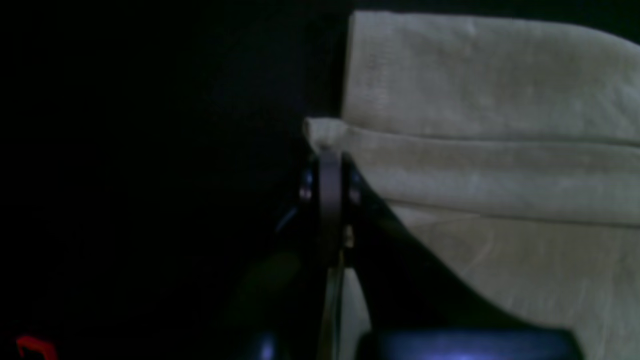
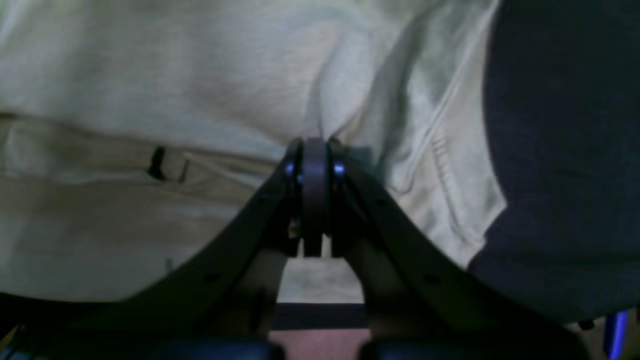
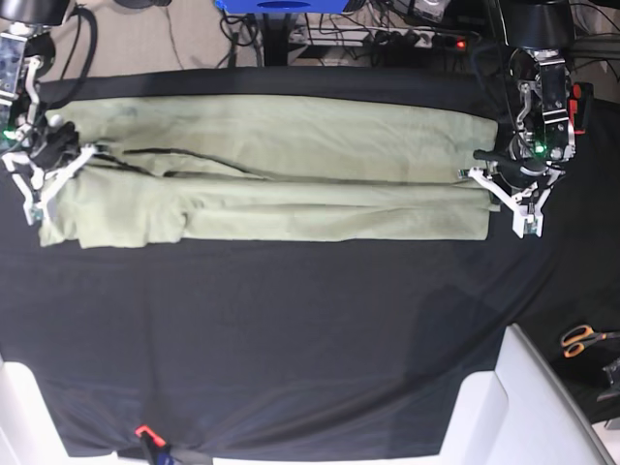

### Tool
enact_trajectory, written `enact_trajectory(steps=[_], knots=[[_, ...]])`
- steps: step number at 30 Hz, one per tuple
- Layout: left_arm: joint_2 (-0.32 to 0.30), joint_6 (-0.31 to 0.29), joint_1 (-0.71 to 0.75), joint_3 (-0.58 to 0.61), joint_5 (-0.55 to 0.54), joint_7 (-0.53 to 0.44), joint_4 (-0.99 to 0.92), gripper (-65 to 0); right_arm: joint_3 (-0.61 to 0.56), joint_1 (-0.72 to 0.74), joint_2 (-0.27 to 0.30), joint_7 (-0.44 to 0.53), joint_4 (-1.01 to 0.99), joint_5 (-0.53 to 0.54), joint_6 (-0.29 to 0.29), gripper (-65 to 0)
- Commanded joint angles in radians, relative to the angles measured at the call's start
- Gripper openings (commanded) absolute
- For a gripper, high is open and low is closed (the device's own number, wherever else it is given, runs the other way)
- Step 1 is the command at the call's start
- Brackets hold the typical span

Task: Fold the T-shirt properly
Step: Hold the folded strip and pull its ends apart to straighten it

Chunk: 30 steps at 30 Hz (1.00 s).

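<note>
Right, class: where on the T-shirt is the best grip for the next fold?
Grip the T-shirt at its two short ends, coming in from outside each end: it lies as a long band, and the left claw and right claw are shut there.

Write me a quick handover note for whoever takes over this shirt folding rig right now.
Left gripper: shut on the T-shirt at its hem-end fold.
Right gripper: shut on the T-shirt at the sleeve end.
T-shirt lies stretched lengthwise along the far side of the black tablecloth, between the two arms.
Done: long edges appear folded in, making a narrow band.
Left: fold the band across its length, then release.
</note>
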Motion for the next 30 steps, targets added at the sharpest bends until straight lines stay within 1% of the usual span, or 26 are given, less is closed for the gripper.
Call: enact_trajectory(steps=[1,7,17,21,25,26,27,30], knots=[[-0.012,0.006,-0.008,-0.004,0.0,-0.013,0.018,-65.0,0.007,0.006,0.011,-0.011,0.019,-0.004,-0.004,-65.0],[-0.011,0.006,-0.001,0.067,0.0,-0.013,0.012,-65.0,0.007,-0.003,-0.01,-0.013,0.019,-0.004,-0.004,-65.0],[-0.012,0.006,-0.008,0.071,0.0,-0.013,0.011,-65.0,0.008,-0.006,-0.004,-0.014,0.012,-0.004,-0.004,-65.0],[-0.014,0.006,-0.008,0.071,0.002,-0.013,0.009,-65.0,0.04,-0.009,-0.004,-0.016,0.01,-0.006,-0.006,-65.0],[-0.015,0.006,-0.002,0.071,0.002,-0.013,0.011,-65.0,0.044,-0.009,-0.004,-0.019,0.01,-0.006,-0.006,-64.5],[-0.014,0.006,-0.001,0.071,0.002,-0.013,0.011,-65.0,0.044,-0.009,-0.004,-0.028,0.01,-0.006,-0.006,-63.0],[-0.012,0.006,-0.001,0.071,0.002,-0.013,0.011,-65.0,0.044,-0.009,-0.006,-0.046,0.01,-0.006,-0.006,-59.7],[-0.009,0.006,-0.001,0.071,0.002,-0.013,0.011,-65.0,0.057,-0.006,-0.013,-0.089,0.028,-0.003,-0.006,-45.0]])
